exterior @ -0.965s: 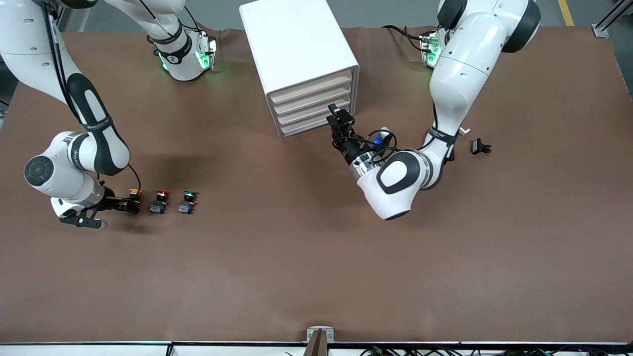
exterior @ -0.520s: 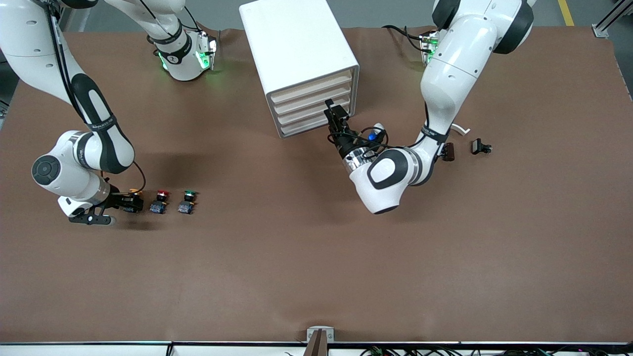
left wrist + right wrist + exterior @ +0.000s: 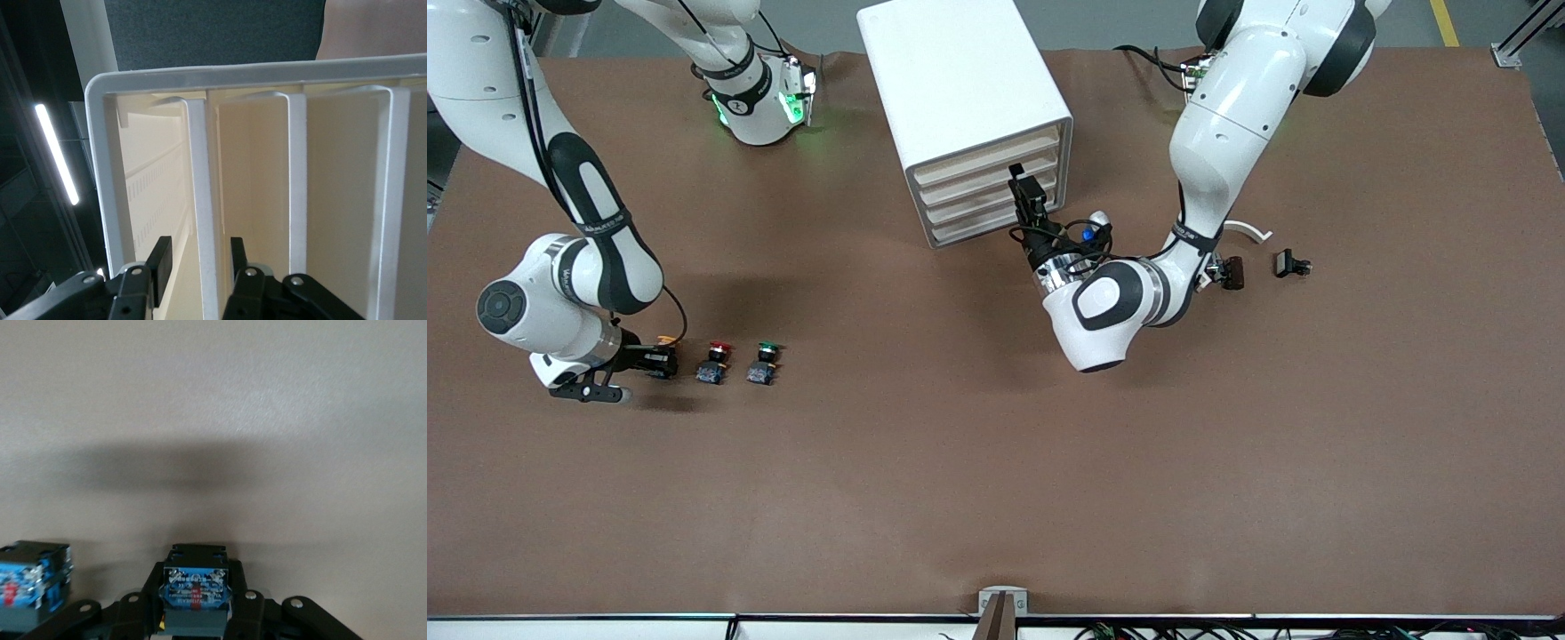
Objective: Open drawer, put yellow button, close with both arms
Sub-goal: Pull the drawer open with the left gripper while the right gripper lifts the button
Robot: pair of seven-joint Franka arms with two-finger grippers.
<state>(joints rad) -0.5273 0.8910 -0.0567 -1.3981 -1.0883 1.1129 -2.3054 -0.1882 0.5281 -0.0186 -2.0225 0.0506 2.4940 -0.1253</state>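
The right gripper (image 3: 660, 361) is down at the table at the right arm's end, its fingers closed around the yellow button (image 3: 665, 341), which sits beside the red button (image 3: 713, 362). The left gripper (image 3: 1024, 197) is at the cabinet (image 3: 960, 89) front, its fingers spread either side of a drawer (image 3: 200, 220) lip. Opening looks to be the step in hand; next the left fingers should pinch and pull straight out.

Drawer (image 3: 989, 156): cream front, top of four in the white cabinet (image 3: 951, 71), shut, near the worktop's robot-side edge, midway along. Yellow button (image 3: 665, 342): yellow-orange cap, dark body, blue-labelled base, near the worktop's right-arm end.
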